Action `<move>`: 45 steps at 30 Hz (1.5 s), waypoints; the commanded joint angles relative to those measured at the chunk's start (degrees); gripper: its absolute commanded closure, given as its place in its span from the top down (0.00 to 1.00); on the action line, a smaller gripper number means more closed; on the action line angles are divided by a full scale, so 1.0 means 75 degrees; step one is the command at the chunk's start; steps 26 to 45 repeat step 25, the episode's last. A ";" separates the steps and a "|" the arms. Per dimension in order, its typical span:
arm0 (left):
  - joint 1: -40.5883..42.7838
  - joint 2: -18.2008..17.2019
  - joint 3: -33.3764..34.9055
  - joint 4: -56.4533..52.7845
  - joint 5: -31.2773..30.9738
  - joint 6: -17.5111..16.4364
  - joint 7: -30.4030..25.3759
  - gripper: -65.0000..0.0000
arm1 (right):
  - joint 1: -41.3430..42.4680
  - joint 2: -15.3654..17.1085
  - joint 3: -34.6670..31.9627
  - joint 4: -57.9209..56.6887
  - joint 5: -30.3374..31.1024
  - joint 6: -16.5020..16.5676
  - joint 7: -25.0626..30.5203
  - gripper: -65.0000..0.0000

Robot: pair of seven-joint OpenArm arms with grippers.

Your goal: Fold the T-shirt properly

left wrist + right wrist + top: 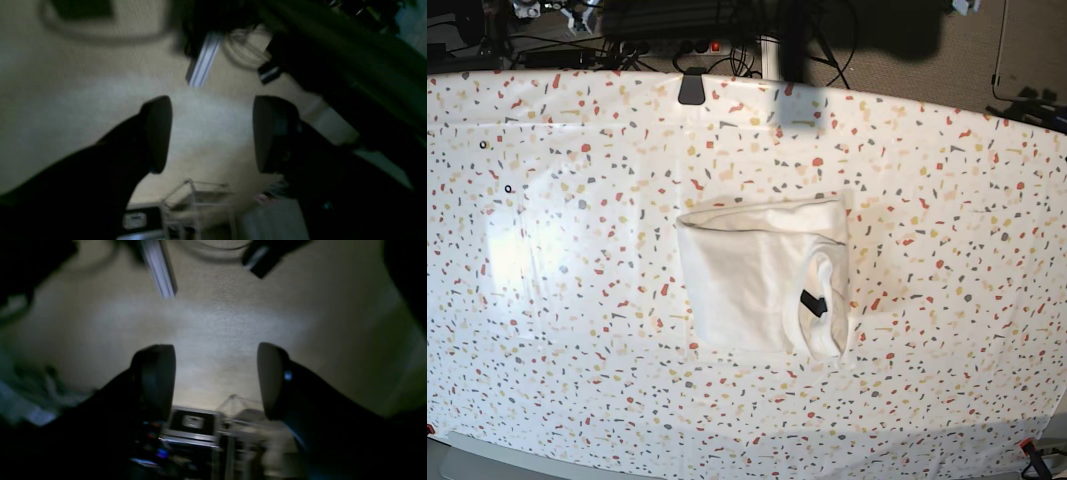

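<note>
One T-shirt [749,280] lies on the counter [557,260], folded into a compact white rectangle a little right of the middle, and nothing else rests on the speckled cover near it. Going from left to right across the base view, the wide left stretch of the counter shows only its red, yellow and grey flecks and a bright patch of glare; then comes the shirt's plain white folded body with a straight left edge and a doubled hem along the far side; then, at the shirt's right end, the neck opening curls round with the small black neck label [813,305] showing inside it. None of the print shows on the upturned side. Past the shirt, the right stretch of the counter runs on to its edge. Along the far edge a dark clip [692,88] grips the cover, with cables and dark equipment behind it. Neither arm appears in the base view. Each wrist camera looks away from the counter at a beige surface, blurred and dim. The right end effector [216,381] has its two dark fingers spread well apart, holding nothing. The left end effector [212,133] is likewise spread wide, with only the beige background between its fingers.
</note>
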 commanded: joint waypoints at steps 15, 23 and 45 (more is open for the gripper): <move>-0.0656 -0.0067 -0.0020 -0.1174 0.1632 0.0790 -0.1655 0.57 | 0.1457 -0.0017 -0.1329 -0.2503 -0.1005 -0.1142 0.3177 0.59; -0.0685 -0.0052 -0.0020 -0.1174 0.1623 0.0825 -0.1670 0.57 | 0.1501 -0.0067 -0.1329 -0.2553 -0.1049 -0.1160 0.3363 0.59; -0.0699 -0.0052 -0.0020 -0.1174 0.1623 0.0822 -0.1667 0.57 | 0.1521 -0.0070 -0.1329 -0.2550 -0.1049 -0.1160 0.3436 0.59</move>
